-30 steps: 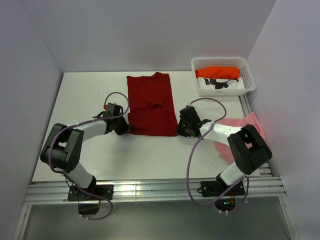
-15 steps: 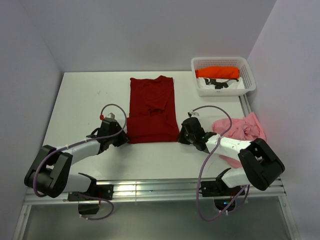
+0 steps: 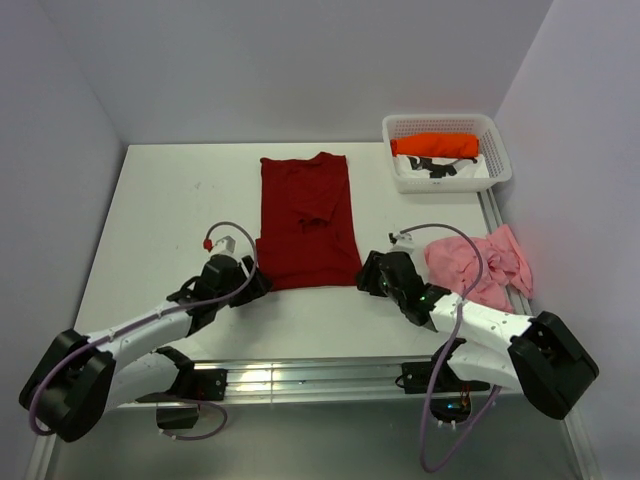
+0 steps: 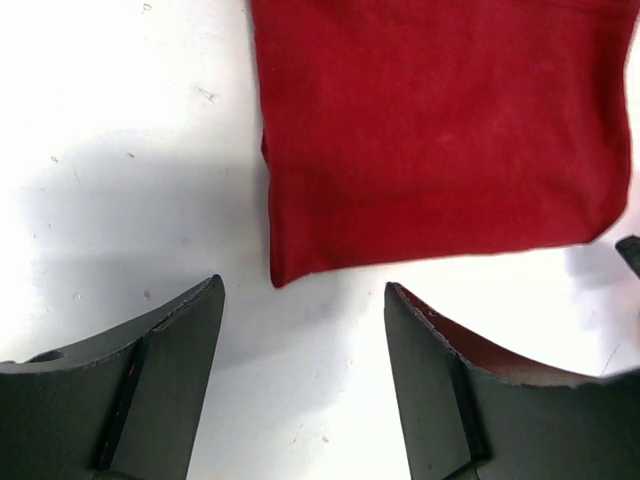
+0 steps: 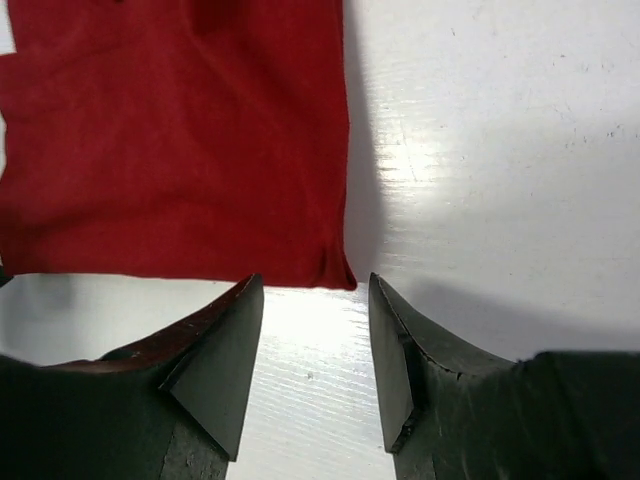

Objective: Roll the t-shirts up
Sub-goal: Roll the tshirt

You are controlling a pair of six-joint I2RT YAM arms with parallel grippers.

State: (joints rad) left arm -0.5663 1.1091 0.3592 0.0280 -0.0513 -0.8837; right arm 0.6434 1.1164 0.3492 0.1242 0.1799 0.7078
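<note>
Dark red t-shirt (image 3: 307, 215), pink t-shirt (image 3: 470, 265).

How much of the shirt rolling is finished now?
Done: red shirt folded into a strip; orange shirt bundled in the basket. In hand: left claw and right claw, both open, at the strip's near corners. Left: rolling it, then the crumpled pink shirt.

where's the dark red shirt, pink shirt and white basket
dark red shirt (image 3: 308, 225), top external view, cloth middle
pink shirt (image 3: 470, 265), top external view, heap middle
white basket (image 3: 452, 184), top external view, near wall
</note>
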